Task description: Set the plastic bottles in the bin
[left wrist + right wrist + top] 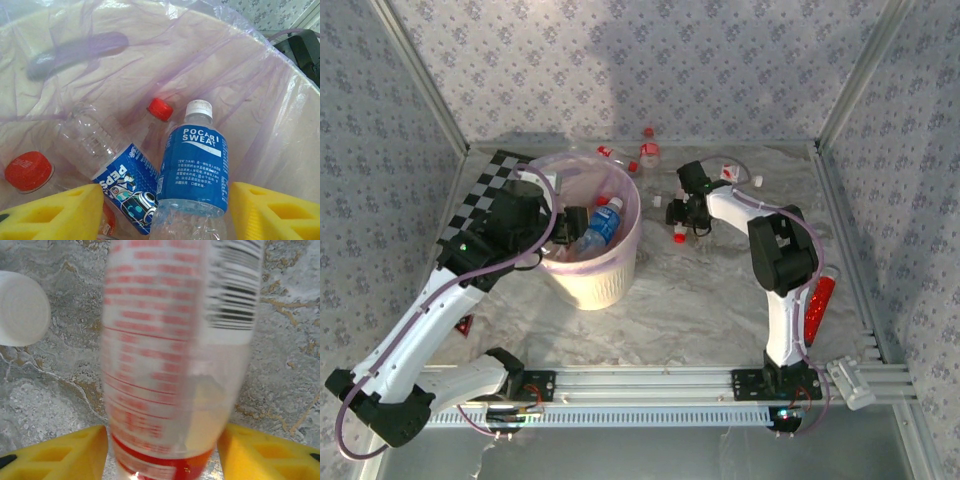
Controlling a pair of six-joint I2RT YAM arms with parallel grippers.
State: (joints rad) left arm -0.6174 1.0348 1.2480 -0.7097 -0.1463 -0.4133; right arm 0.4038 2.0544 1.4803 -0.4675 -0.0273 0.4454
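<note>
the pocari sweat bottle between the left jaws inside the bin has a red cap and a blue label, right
No, one detail is off: the Pocari Sweat bottle has a white cap; the red cap beside it is another bottle's. The left wrist view shows this. It does lie between the jaws of the left gripper, inside the bin, with a blue label.
</note>
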